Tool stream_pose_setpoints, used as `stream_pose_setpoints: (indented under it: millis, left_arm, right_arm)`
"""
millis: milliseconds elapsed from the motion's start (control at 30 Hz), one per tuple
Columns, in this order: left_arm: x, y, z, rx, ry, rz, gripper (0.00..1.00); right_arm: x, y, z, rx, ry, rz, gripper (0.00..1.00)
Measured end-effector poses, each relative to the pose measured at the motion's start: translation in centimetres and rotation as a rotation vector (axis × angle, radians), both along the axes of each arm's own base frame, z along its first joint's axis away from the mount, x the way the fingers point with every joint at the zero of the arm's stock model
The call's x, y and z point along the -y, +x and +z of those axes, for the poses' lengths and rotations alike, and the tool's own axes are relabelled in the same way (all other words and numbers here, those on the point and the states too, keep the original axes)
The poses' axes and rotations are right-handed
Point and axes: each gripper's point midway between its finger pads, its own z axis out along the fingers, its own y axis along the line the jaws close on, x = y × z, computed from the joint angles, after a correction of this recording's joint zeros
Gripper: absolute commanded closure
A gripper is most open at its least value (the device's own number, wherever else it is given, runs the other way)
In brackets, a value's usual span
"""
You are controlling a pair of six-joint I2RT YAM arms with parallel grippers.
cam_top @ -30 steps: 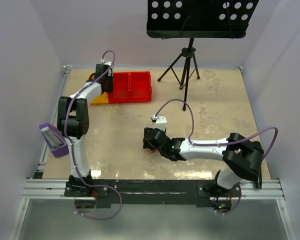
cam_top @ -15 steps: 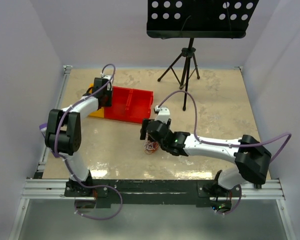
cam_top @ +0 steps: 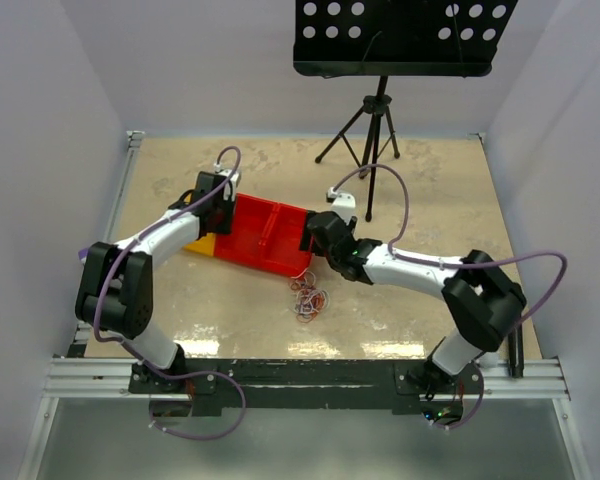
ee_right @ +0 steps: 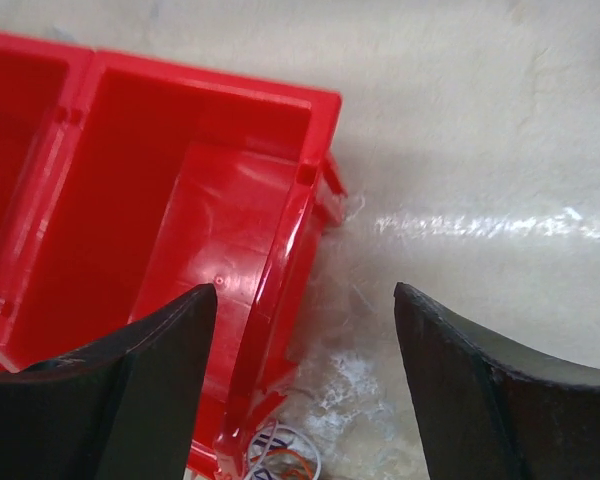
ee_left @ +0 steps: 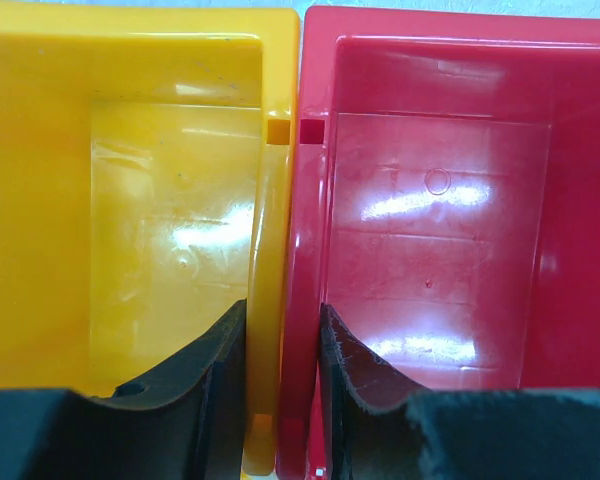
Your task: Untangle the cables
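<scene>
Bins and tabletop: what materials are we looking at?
red bin and yellow bin: likely moulded plastic, glossy; sharp light reflections and a round mould mark on the red floor. table: looks like stone-pattern laminate or real stone, semi-gloss; beige mottling with streaky glare, cannot tell which.

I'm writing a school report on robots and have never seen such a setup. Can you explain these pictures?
These are two small robot arms bolted to the near edge of a table, each ending in a two-finger gripper. The wide picture comes from a camera above and behind them; the close-ups come from wrist cameras. On the table are a row of plastic bins, one yellow, the rest red, a small tangle of thin cables, and a music stand. The left gripper clamps the touching walls of the yellow and red bins. The right gripper is open, holding nothing.
</scene>
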Motion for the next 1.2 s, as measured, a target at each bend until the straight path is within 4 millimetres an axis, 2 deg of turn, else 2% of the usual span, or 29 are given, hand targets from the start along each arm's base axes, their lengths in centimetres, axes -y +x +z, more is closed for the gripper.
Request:
stream_pose_setpoints:
  millis: [133,233,367,467,633,767,800,900,1000,1167,1200]
  left_arm:
    - [0.3,-0.1,-0.1,-0.002,-0.006,0.01,0.83]
    - [0.4,0.0,-0.8,-0.018,-0.004,0.031,0.86]
    - [1.0,1.3,-0.8,-0.005,-0.012,0.052,0.9]
    - [1.1,2.4,-0.8,0.017,-0.024,0.086,0.91]
    - [1.2,2.8,-0.8,0.022,-0.04,0.109,0.9]
    - [1.5,2.6,-0.8,0.018,-0.057,0.105,0.87]
    - [1.7,2.2,-0.8,0.017,-0.065,0.099,0.87]
    - [2.6,0.5,-0.8,0.008,-0.072,0.068,0.85]
    - [4.1,-1.2,-0.8,-0.009,-0.081,0.016,0.8]
    - [5.7,-2.2,-0.9,-0.038,-0.113,-0.038,0.37]
    - [5.9,-2.4,-1.0,-0.051,-0.132,-0.042,0.31]
  right_arm:
    - [-0.7,-0.8,-2.8,-0.059,-0.021,0.038,0.26]
    - [-0.4,-2.4,-3.5,-0.074,0.011,0.057,0.26]
    - [-0.6,-4.8,-3.5,-0.076,0.065,0.093,0.28]
    - [-2.2,-7.2,-4.2,-0.101,0.078,0.151,0.29]
    - [-5.4,-10.8,-5.3,-0.143,0.1,0.243,0.31]
    - [-6.1,-12.0,-7.0,-0.185,0.09,0.263,0.32]
    - [-6.2,-12.1,-7.2,-0.189,0.086,0.265,0.3]
    - [-6.7,-12.0,-6.7,-0.186,0.098,0.274,0.26]
    - [-7.2,-11.8,-4.9,-0.17,0.114,0.278,0.23]
    - [-6.7,-10.7,1.1,-0.092,0.165,0.247,0.23]
    - [-6.3,-10.3,2.0,-0.077,0.171,0.23,0.23]
